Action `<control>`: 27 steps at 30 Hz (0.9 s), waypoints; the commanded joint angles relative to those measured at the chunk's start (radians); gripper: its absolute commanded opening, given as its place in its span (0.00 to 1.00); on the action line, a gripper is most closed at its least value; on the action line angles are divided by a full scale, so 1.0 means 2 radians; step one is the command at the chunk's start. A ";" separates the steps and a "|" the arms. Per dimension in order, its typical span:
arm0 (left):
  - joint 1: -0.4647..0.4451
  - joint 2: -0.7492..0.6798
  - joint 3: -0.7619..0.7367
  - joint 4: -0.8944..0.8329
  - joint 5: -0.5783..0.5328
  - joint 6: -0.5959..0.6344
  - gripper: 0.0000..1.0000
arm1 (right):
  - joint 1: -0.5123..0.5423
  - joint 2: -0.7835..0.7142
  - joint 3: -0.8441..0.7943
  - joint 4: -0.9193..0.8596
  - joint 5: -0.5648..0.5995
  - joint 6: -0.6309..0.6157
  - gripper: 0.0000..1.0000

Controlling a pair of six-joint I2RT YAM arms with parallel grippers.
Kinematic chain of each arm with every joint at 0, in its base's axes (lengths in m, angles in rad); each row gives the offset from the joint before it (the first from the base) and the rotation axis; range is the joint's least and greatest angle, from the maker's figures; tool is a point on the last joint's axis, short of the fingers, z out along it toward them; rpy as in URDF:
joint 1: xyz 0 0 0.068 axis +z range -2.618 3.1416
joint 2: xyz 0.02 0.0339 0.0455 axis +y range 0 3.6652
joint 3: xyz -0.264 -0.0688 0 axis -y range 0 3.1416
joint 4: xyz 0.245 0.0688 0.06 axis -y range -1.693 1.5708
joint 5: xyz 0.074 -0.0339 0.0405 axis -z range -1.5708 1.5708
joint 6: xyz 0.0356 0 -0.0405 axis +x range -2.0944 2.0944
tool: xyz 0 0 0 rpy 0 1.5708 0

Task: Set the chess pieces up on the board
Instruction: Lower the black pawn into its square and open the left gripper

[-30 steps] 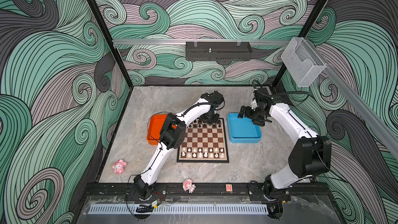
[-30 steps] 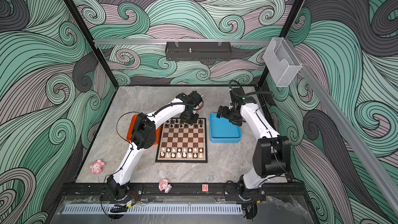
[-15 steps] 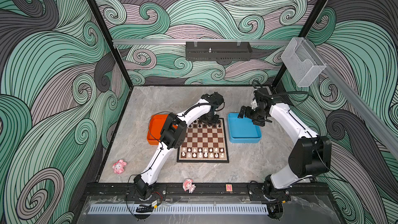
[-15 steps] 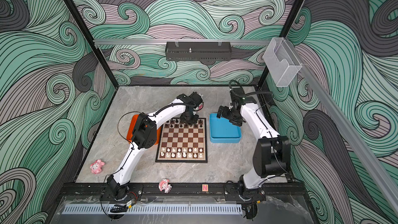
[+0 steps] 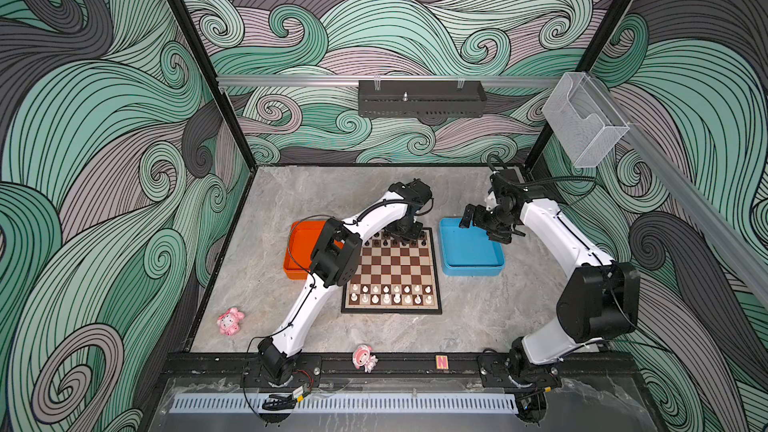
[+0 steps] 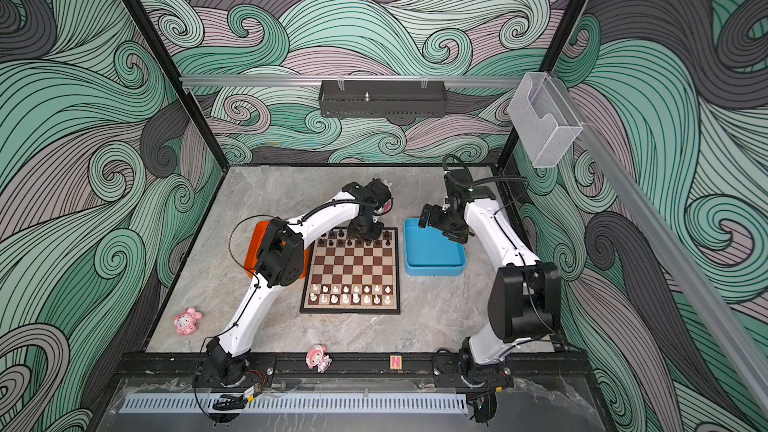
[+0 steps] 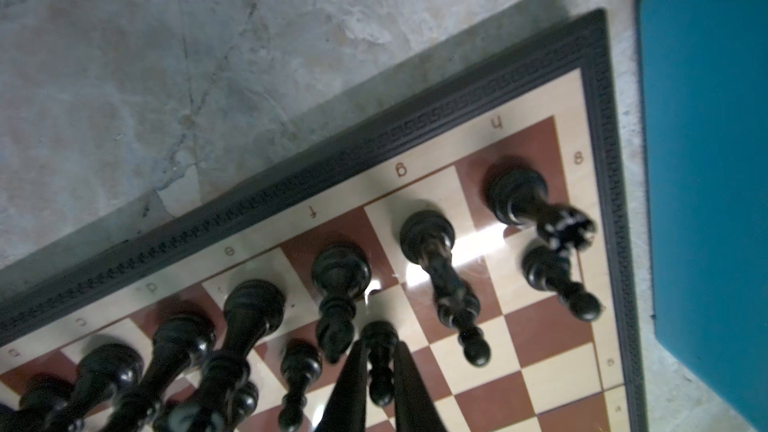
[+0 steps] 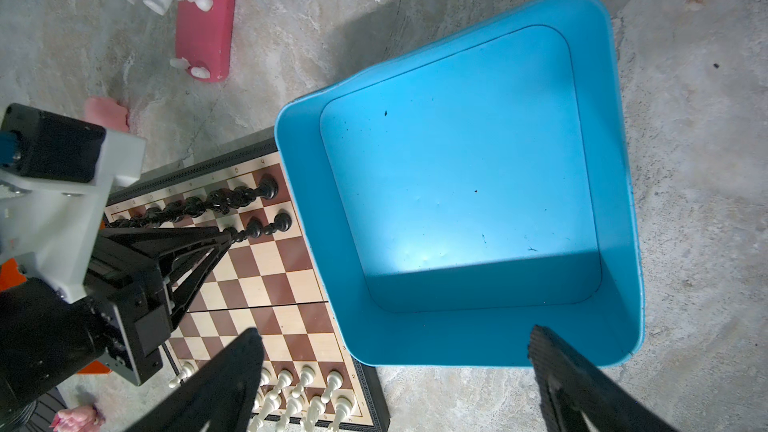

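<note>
White pieces [image 5: 386, 293] set along the board's [image 5: 392, 270] lower rows; left gripper [image 7: 379, 351] pinches a black pawn [image 7: 380, 384] up top; right gripper [image 8: 395, 330] gapes over the blue tray [image 8: 457, 184]; nearly finished, I'd say.

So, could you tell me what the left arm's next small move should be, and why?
Probably open the left gripper and lift straight up: the black pawn it grips already seems to stand on its pawn-row square of the board.
</note>
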 commanded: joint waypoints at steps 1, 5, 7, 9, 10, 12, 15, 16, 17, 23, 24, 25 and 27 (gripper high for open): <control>-0.003 0.010 -0.001 -0.001 -0.001 -0.006 0.18 | -0.004 -0.007 -0.004 0.000 -0.004 -0.005 1.00; -0.003 0.009 0.002 -0.002 -0.001 -0.005 0.19 | -0.004 -0.007 -0.004 0.000 -0.004 -0.005 1.00; -0.003 0.006 0.003 -0.003 -0.001 -0.006 0.19 | -0.004 -0.008 -0.004 0.000 -0.005 -0.005 1.00; -0.003 0.004 0.006 -0.005 0.000 -0.006 0.20 | -0.004 -0.009 -0.003 0.000 -0.005 -0.005 1.00; -0.003 0.003 0.007 -0.006 0.000 -0.006 0.20 | -0.004 -0.010 -0.003 0.000 -0.005 -0.004 1.00; -0.003 0.000 0.011 -0.009 0.000 -0.005 0.21 | -0.004 -0.011 -0.002 0.000 -0.004 -0.004 1.00; -0.003 -0.006 0.017 -0.014 -0.001 -0.005 0.22 | -0.004 -0.013 -0.002 0.000 -0.004 -0.003 1.00; -0.003 -0.010 0.018 -0.015 -0.001 -0.005 0.23 | -0.004 -0.014 -0.001 0.000 -0.004 -0.002 1.00; -0.003 -0.014 0.018 -0.015 -0.001 -0.005 0.25 | -0.004 -0.015 -0.001 0.000 -0.004 -0.002 1.00; -0.003 -0.035 0.021 -0.019 -0.001 -0.004 0.29 | -0.004 -0.020 0.000 0.000 -0.002 0.000 1.00; -0.003 -0.039 0.022 -0.020 -0.002 -0.004 0.30 | -0.004 -0.020 0.002 0.000 -0.001 0.000 1.00; -0.003 -0.043 0.023 -0.021 -0.002 -0.004 0.30 | -0.004 -0.021 0.002 0.000 -0.001 0.000 1.00; -0.003 -0.050 0.024 -0.021 -0.002 -0.004 0.31 | -0.004 -0.023 0.003 0.000 -0.001 0.001 1.00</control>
